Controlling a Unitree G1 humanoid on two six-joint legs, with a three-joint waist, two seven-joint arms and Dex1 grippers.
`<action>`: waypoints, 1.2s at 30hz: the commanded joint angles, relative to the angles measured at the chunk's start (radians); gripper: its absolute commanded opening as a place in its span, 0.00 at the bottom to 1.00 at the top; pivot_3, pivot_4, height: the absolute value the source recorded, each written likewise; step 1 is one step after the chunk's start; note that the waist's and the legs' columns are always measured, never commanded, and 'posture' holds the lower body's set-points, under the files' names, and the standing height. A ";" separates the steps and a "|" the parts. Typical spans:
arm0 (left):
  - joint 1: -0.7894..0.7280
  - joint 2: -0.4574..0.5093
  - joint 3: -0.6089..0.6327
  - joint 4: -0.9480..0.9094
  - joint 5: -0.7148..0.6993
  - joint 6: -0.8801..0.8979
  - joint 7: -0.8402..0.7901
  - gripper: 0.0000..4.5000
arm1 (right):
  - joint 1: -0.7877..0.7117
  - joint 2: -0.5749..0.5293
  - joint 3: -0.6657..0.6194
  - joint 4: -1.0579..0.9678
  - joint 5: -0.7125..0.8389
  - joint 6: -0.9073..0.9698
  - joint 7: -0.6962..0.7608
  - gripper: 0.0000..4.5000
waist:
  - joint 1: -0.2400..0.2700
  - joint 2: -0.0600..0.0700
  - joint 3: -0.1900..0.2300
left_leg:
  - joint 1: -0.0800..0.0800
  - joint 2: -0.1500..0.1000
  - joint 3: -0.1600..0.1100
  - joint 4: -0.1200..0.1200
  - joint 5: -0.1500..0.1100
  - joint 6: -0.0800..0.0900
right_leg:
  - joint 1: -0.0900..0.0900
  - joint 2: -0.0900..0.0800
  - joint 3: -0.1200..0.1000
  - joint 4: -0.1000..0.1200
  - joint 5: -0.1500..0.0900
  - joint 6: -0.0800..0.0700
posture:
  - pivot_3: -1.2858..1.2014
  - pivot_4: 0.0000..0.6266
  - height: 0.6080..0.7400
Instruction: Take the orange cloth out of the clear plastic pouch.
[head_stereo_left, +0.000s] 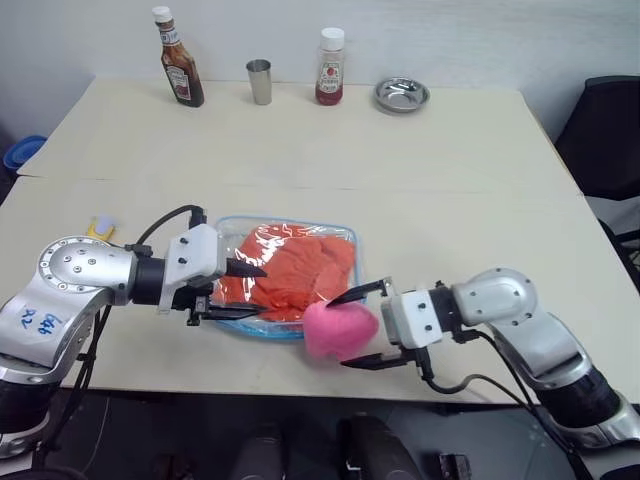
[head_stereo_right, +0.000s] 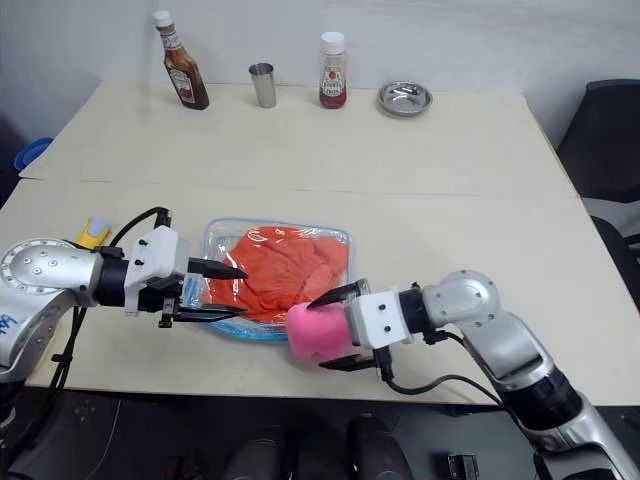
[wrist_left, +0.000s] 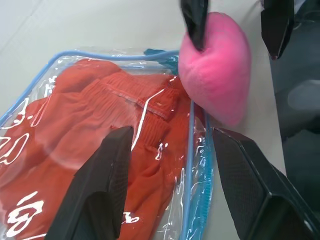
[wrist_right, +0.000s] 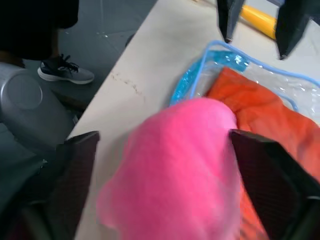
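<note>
The orange cloth (head_stereo_left: 295, 265) lies crumpled inside the clear plastic pouch (head_stereo_left: 285, 222), which rests flat near the table's front edge. My left gripper (head_stereo_left: 240, 290) reaches in from the left and is open. One finger lies over the plastic and the other sits outside the blue zipper trim (wrist_left: 189, 165). My right gripper (head_stereo_left: 360, 328) comes in from the right, open, with a fluffy pink ball (head_stereo_left: 338, 330) between its fingers at the pouch's near right corner. One fingertip (wrist_left: 277, 25) stands clear of the ball.
Along the table's far edge stand a brown sauce bottle (head_stereo_left: 180, 60), a metal cup (head_stereo_left: 260, 82), a red sauce bottle (head_stereo_left: 330, 68) and a small metal dish (head_stereo_left: 402, 95). A yellow item (head_stereo_left: 100, 228) lies left of the pouch. A dark chair (head_stereo_left: 605, 140) is at the right.
</note>
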 joint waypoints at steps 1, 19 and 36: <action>-0.071 -0.025 -0.051 0.020 -0.011 -0.010 -0.052 0.59 | -0.018 -0.046 -0.111 -0.107 0.084 0.058 -0.018 0.99 | 0.000 0.000 0.000 | 0.000 0.000 0.000 0.000 0.000 0.000 | 0.000 0.000 0.000 0.000 0.000 0.000 | 0.52 0.24 1.00; -0.342 -0.259 -0.338 0.239 0.068 0.007 -0.233 0.59 | 0.188 -0.323 -0.524 -0.241 0.314 0.314 -0.020 0.99 | 0.002 0.000 0.000 | -0.002 0.000 0.000 0.001 0.000 0.000 | 0.000 0.001 0.001 -0.001 0.000 0.000 | 0.52 0.24 1.00; -0.272 -0.224 -0.393 0.205 0.177 -0.087 -0.303 0.05 | 0.078 -0.228 -0.206 0.002 -0.075 -0.066 -0.093 1.00 | -0.009 0.000 0.000 | 0.000 0.000 0.001 0.001 0.000 0.000 | 0.000 0.003 0.002 0.000 0.000 0.000 | 0.52 0.24 1.00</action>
